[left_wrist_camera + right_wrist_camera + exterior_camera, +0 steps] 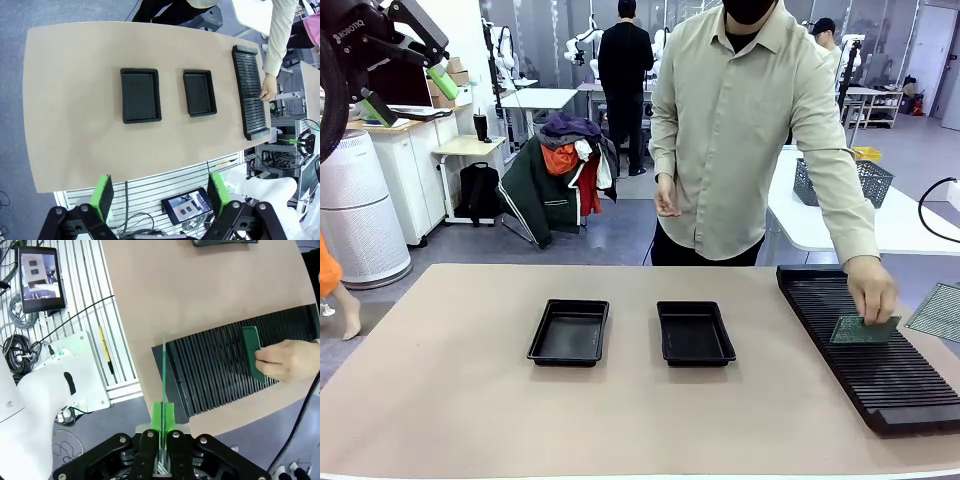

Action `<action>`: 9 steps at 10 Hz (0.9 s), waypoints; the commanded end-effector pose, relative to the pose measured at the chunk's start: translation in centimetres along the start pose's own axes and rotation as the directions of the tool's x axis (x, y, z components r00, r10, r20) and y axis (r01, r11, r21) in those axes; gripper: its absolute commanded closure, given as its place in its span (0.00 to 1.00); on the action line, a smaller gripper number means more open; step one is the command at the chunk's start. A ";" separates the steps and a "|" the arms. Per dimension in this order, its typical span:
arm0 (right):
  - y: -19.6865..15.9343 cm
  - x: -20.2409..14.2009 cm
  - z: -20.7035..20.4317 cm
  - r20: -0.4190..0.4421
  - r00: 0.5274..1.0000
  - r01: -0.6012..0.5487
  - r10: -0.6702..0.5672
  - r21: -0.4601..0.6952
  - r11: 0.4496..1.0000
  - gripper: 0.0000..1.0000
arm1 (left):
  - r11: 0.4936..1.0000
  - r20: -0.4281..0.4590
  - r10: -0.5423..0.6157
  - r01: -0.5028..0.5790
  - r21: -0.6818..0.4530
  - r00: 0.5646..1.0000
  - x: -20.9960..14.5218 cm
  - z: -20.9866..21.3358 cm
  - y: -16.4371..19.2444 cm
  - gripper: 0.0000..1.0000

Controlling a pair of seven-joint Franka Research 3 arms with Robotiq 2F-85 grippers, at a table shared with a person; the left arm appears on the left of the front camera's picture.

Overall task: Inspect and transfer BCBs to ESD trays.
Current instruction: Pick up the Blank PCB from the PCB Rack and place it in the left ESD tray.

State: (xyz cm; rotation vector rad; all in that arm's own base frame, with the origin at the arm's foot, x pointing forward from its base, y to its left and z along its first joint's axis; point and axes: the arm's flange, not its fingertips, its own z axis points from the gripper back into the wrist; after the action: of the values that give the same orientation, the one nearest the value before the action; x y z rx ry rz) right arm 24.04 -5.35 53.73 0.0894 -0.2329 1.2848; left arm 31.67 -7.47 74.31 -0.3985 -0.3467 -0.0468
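Two black ESD trays, the left one (570,332) and the right one (695,333), lie side by side mid-table with nothing in them; the left wrist view shows them from high above (140,95) (199,92). My right gripper (163,412) is shut on a thin BCB (163,370) seen edge-on, hanging over the near end of the black slotted rack (225,375). A pale grey board (937,312) pokes in at the right edge of the front view. The person's hand (873,293) holds another green BCB (865,330) (252,360) in the rack's slots. My left gripper (410,92) (161,197) is raised high at the left, open with nothing in it.
The slotted rack (870,345) runs along the table's right side. The person (750,130) stands at the far edge. A tablet (187,205) sits on the frame below the near edge. A grey mesh basket (842,182) stands on the table behind.
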 end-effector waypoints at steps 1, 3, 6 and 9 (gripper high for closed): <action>0.1 0.0 0.1 -0.012 1.000 0.011 -0.011 -0.006 1.000 1.00 | 1.000 -0.004 0.001 -0.001 0.006 1.000 -0.1 0.0 0.1 0.00; 0.1 0.0 0.1 -0.012 1.000 0.011 -0.011 -0.006 1.000 1.00 | 1.000 -0.004 0.001 -0.001 0.006 1.000 -0.1 0.0 0.1 0.00; 0.1 0.0 0.1 -0.012 1.000 0.011 -0.011 -0.006 1.000 1.00 | 1.000 -0.004 0.001 -0.001 0.006 1.000 -0.1 0.0 0.1 0.00; 0.1 0.0 0.1 -0.012 1.000 0.011 -0.011 -0.006 1.000 1.00 | 1.000 -0.004 0.001 -0.001 0.006 1.000 -0.1 0.0 0.1 0.00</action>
State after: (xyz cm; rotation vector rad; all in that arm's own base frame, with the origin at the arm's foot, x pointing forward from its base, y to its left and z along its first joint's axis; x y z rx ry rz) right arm 24.04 -5.42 53.72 0.0921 -0.2348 1.2844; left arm 31.67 -7.47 74.31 -0.3985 -0.3467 -0.0468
